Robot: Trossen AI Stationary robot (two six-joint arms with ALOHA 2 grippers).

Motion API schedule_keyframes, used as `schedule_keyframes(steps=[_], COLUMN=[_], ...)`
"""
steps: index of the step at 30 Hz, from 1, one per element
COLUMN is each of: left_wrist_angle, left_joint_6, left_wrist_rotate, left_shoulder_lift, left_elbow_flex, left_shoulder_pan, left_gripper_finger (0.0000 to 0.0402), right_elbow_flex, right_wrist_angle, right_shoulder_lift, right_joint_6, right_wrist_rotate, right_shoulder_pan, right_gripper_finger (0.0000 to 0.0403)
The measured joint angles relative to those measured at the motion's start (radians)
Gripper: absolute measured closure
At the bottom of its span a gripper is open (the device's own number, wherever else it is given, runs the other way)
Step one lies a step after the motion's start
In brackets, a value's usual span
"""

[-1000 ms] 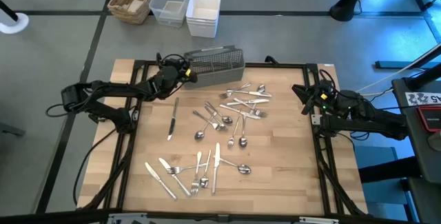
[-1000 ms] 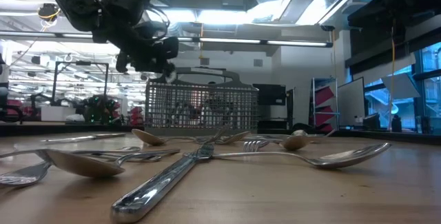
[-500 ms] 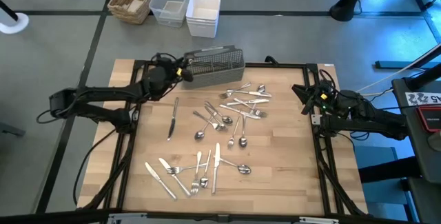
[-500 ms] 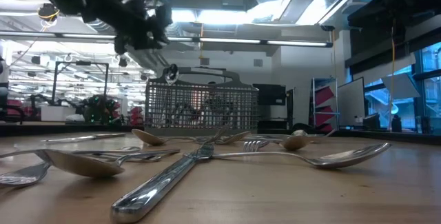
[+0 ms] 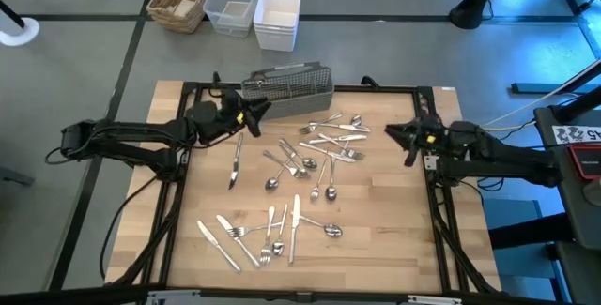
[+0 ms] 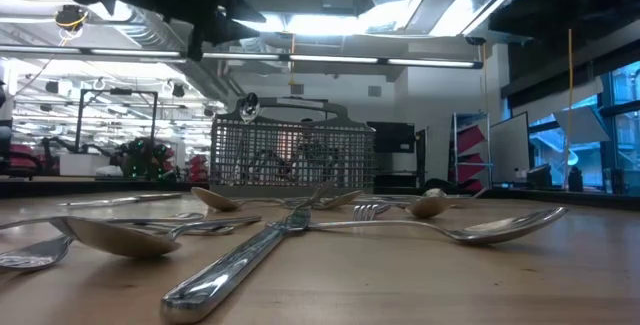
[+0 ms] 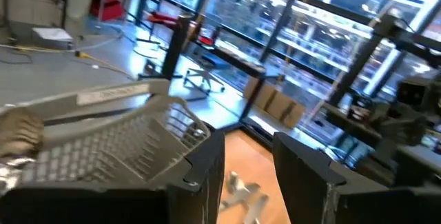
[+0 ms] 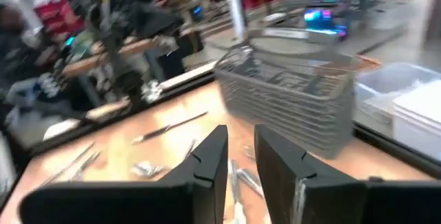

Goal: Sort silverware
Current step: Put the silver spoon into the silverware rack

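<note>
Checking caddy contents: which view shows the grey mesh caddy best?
The low view: the caddy stands side-on, a utensil end poking above its rim. The high view shows its top and near side; both wrist views catch it partly and blurred.

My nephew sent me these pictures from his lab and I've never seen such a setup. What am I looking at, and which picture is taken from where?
These are two dark robot arms at a wooden table, sorting cutlery. One picture looks down at a slant from above, one looks level across the tabletop, and two come from cameras on the arms' wrists. From above, the left hand hangs beside a grey mesh caddy at the table's far edge; its two fingers stand apart with nothing between them. The right hand moves at the table's right edge, fingers apart, also empty. Forks, spoons and knives, the silverware, lie scattered across the table. Beyond the table sit a woven basket and plastic tubs.
</note>
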Motion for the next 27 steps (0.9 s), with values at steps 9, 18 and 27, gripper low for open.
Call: schedule_keyframes(steps=[9, 18, 27], left_wrist_angle=[-0.145, -0.298, -0.356], left_joint_6=[-0.051, -0.173, -0.183], left_wrist_rotate=[0.000, -0.001, -0.001], left_shoulder_lift=[0.000, 0.000, 0.000], left_elbow_flex=[0.000, 0.000, 0.000], left_shoulder_pan=[-0.054, -0.103, -0.142], left_gripper_finger=[0.0286, 0.0286, 0.0286], right_elbow_flex=[0.064, 0.247, 0.410], right_wrist_angle=[0.085, -0.016, -0.174], right_shoulder_lift=[0.327, 0.633, 0.885], right_joint_6=[-0.114, -0.001, 0.406], right_wrist_rotate=[-0.389, -0.434, -0.444], right_shoulder_pan=[0.000, 0.000, 0.001], right_gripper_finger=[0.0327, 0.0327, 0.0327])
